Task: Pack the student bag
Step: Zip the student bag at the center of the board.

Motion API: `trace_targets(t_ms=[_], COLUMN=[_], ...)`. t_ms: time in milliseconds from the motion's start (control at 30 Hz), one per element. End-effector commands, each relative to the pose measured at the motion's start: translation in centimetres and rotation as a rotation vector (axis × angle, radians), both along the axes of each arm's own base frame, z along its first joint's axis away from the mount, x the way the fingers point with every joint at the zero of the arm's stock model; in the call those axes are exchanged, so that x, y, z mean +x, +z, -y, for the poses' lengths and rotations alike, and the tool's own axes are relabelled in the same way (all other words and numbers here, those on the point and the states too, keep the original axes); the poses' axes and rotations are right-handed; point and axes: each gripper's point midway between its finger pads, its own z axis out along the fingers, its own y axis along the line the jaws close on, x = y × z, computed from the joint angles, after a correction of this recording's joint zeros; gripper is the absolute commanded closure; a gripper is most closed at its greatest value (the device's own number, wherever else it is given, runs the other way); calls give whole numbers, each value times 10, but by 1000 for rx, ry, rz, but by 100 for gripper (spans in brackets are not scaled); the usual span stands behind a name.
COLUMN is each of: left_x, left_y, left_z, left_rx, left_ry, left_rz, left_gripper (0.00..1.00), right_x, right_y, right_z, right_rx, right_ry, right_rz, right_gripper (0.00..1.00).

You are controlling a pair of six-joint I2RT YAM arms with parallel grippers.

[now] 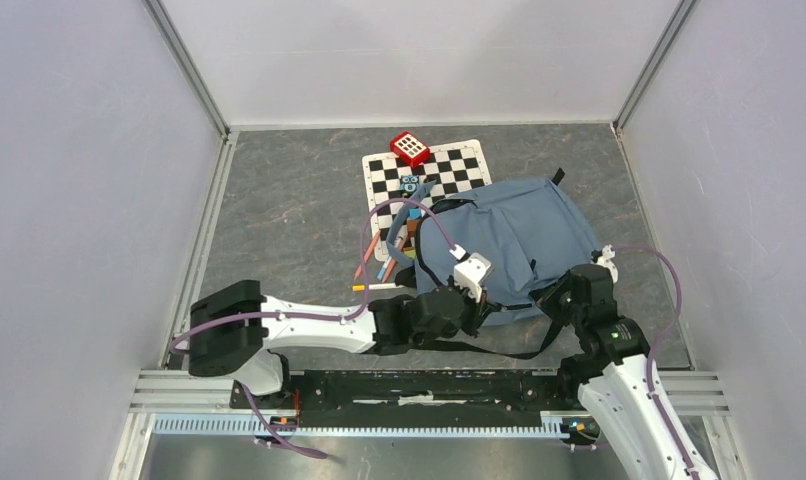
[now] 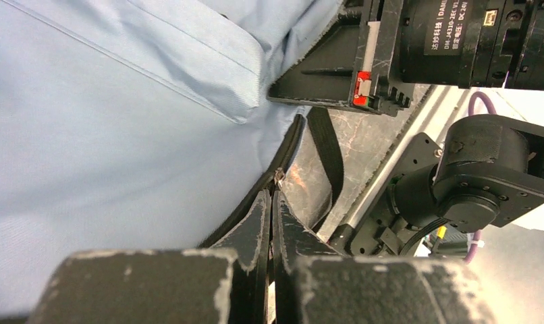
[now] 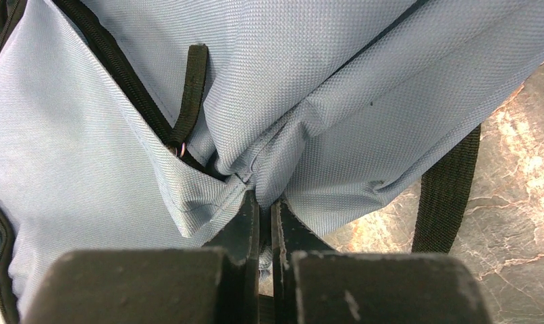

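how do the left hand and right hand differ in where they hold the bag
Left hand is shut at the student bag's black edge strip; right hand pinches a blue fabric fold. Left hand sits toward the near edge's left end, right hand toward its right. Both are shut.

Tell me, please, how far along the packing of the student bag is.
Nothing looks packed: pencils and a red block lie outside the student bag. In hand: the right claw pinches a fabric fold by the zipper; the left claw is shut at the bag's black-trimmed edge. Loading them remains.
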Motion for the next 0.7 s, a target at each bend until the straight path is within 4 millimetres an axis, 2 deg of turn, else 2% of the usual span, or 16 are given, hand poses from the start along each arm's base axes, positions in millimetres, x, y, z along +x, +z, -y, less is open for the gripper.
trace_targets(t_ms=[0, 267, 467, 667], left_x=[15, 34, 58, 80], left_y=[41, 49, 43, 47], left_z=[-26, -80, -120, -165], left_rx=[-16, 45, 106, 101], left_ry=[71, 212, 319, 418], left_rz=[146, 232, 206, 188], left_gripper=[98, 98, 98, 98], right_x=[1, 3, 3, 4], right_y=[-2, 1, 6, 10], right_z=[12, 15, 21, 27], right_rx=[-48, -56, -87, -116], right_ry=[-47, -63, -77, -89], right_rz=[4, 15, 32, 53], right_gripper=[100, 100, 100, 100])
